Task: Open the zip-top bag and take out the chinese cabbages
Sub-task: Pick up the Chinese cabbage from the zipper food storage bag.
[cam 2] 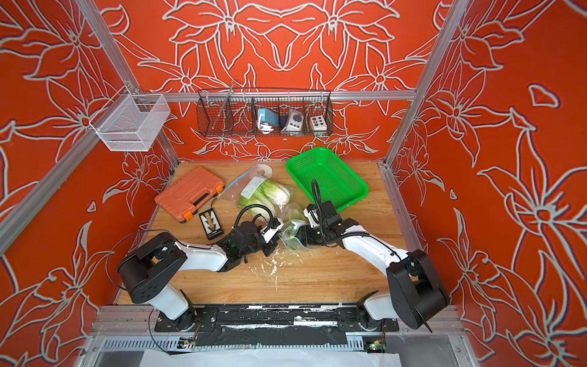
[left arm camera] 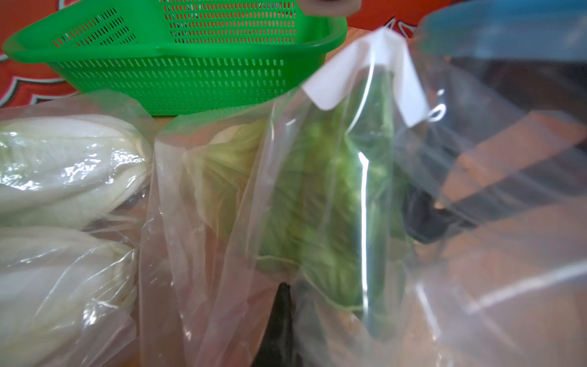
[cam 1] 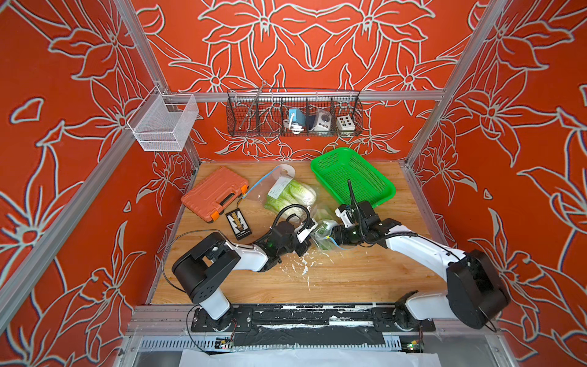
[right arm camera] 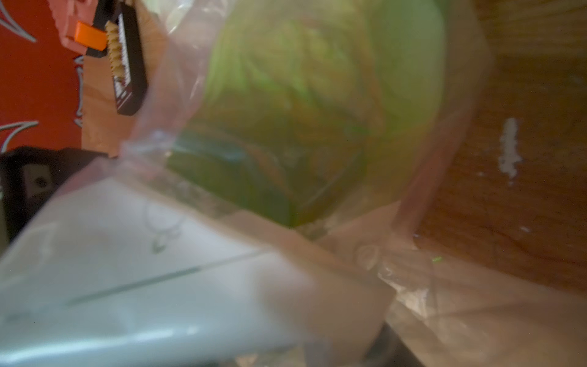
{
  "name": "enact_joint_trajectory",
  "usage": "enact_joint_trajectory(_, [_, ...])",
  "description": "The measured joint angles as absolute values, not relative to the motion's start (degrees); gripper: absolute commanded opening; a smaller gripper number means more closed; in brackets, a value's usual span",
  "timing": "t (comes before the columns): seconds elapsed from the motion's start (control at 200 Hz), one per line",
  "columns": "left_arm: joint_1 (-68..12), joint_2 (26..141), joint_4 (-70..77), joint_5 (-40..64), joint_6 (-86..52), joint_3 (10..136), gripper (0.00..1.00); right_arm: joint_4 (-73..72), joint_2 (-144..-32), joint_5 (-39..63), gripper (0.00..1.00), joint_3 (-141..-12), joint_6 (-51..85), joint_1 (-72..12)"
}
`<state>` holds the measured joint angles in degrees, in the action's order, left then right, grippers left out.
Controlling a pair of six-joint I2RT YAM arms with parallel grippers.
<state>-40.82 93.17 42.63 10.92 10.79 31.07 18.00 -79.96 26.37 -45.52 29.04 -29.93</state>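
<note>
Chinese cabbages (cam 1: 290, 197) are enclosed in the zip-top bag (cam 1: 263, 190) on the wooden table (cam 1: 349, 279), near the green basket (cam 1: 352, 178). Bag film is pinched by the closed left gripper (cam 1: 305, 244). The right gripper (cam 1: 330, 236) is parted.

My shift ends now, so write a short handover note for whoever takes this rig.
Left gripper: jaws shut, seemingly pinching the zip-top bag plastic.
Right gripper: at the bag beside it; jaws parted; whether closing, unclear.
Two cabbages lie under clear plastic mid-table; a third cabbage sits in plastic between the grippers.
Done: bag gripped; whether its zip is open, cannot tell.
To do: get all three cabbages out.
</note>
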Motion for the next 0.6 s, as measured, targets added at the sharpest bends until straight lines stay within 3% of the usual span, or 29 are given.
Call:
enact_joint_trajectory(0.135, [-40.47, 93.17, 42.63, 11.33, 10.31, 31.07, 0.00, 17.93, -81.03, 22.11, 0.00, -46.35, 28.47, -30.00])
enact_joint_trajectory(0.38, [-38.89, 93.19, 41.19, 8.51, 7.25, 31.73, 0.00, 21.76, -74.24, 19.68, 0.00, -46.11, 25.87, -29.50])
enact_joint_trajectory(0.601, [-35.73, 93.19, 40.18, 5.87, 2.35, 34.06, 0.00, 28.86, -62.59, 26.09, 0.00, -46.00, 20.23, -26.17])
